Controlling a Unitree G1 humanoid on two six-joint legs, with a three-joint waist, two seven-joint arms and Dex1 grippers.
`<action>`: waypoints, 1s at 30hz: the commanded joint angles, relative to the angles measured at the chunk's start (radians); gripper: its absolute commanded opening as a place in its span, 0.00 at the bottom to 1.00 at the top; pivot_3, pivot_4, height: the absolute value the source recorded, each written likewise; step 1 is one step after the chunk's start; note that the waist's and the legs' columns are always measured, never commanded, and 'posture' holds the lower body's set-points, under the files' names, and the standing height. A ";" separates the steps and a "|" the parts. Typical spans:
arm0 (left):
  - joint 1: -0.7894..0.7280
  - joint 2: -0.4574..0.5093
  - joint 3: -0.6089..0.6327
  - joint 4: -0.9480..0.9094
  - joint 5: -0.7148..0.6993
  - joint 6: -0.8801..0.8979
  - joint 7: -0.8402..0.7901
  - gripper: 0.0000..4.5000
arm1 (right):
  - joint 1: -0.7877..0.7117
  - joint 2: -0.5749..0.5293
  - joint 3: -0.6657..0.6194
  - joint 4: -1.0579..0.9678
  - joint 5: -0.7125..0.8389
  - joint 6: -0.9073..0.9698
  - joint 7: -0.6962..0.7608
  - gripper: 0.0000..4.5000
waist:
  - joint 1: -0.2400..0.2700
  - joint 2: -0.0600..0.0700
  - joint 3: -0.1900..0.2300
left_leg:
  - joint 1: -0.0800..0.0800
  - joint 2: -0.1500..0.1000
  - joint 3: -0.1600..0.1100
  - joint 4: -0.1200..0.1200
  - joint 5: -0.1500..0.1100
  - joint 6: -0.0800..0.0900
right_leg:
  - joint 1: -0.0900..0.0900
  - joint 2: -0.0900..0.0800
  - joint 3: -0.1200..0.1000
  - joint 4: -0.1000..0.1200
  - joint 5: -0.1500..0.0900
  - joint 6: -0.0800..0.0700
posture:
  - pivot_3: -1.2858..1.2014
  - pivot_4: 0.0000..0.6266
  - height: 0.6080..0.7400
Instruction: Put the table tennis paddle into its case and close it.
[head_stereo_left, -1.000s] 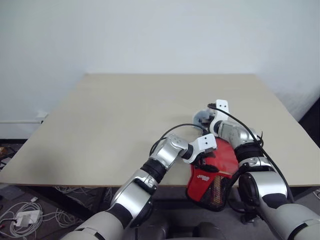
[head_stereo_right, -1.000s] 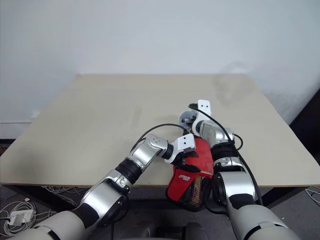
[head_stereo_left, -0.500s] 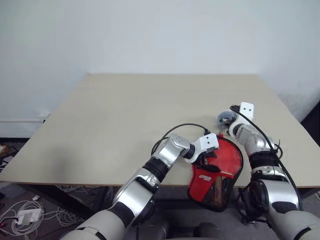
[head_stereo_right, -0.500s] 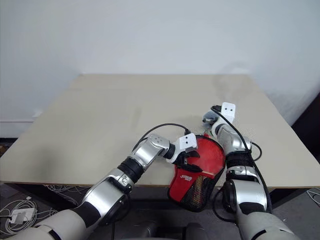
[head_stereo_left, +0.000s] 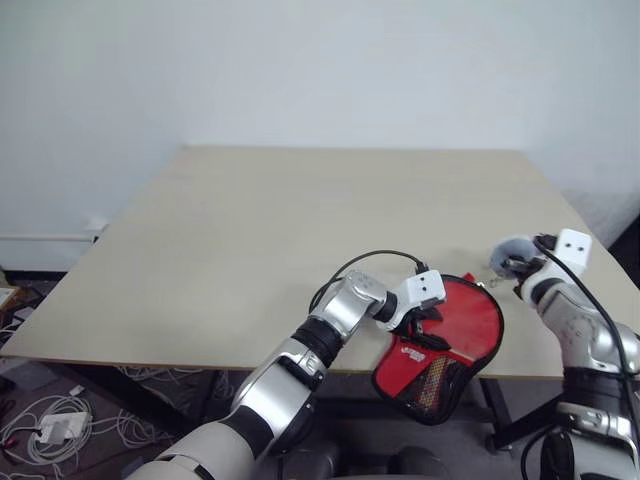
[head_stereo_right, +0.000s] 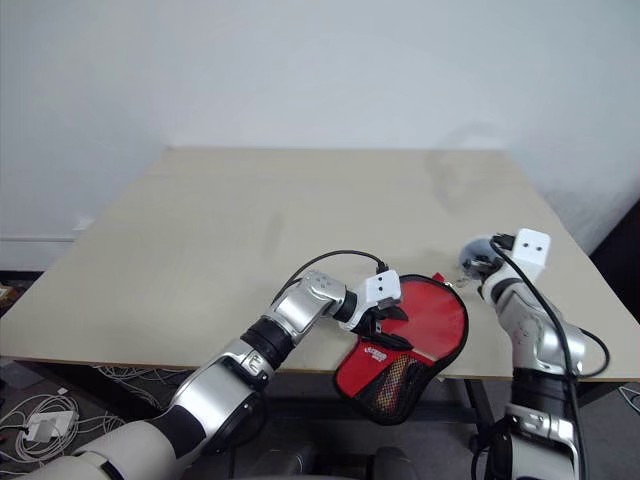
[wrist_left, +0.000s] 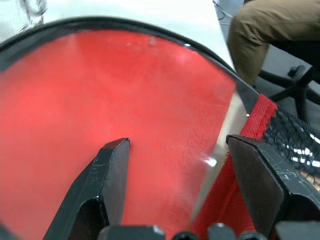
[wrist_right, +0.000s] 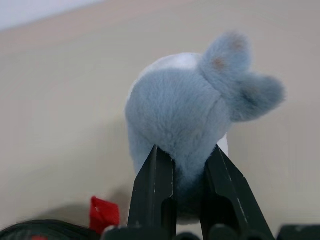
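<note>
The case (head_stereo_left: 440, 345) lies at the table's (head_stereo_left: 250, 230) near edge, its mesh end hanging over. The left gripper (wrist_left: 180, 170) straddles its red front, jaws spread wide. Beyond, the right gripper (wrist_right: 189, 172) pinches a grey plush toy (wrist_right: 195, 115) just above the table.

A pale beige surface (head_stereo_left: 250, 230) stands against a plain white wall (head_stereo_left: 300, 70). Below its left edge, white cables (head_stereo_left: 45, 425) lie tangled on the grey floor (head_stereo_left: 20, 375).
</note>
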 joint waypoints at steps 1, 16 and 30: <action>0.057 0.034 -0.068 0.094 0.046 0.074 -0.018 0.73 | 0.047 -0.072 -0.160 -0.230 0.064 0.059 -0.021 0.04 | 0.007 0.000 0.000 | 0.000 0.000 0.000 0.000 0.000 0.000 | 0.000 0.000 0.000 0.000 -0.001 0.002 | 0.52 0.00 1.00; 0.044 0.028 -0.077 0.100 0.033 0.008 -0.007 0.73 | 0.153 0.038 -0.081 -0.274 0.048 0.151 -0.132 0.03 | 0.008 0.000 0.000 | 0.002 0.001 -0.001 0.000 -0.002 0.003 | 0.008 -0.001 -0.002 -0.009 -0.004 0.006 | 0.52 0.00 1.00; -0.164 -0.112 0.048 0.171 -0.072 -0.055 0.084 0.73 | 0.130 0.075 -0.058 -0.272 0.030 0.147 -0.140 0.03 | 0.006 0.003 0.005 | 0.000 0.001 0.000 -0.001 -0.002 0.003 | 0.005 0.000 -0.001 -0.009 -0.003 0.005 | 0.52 0.00 1.00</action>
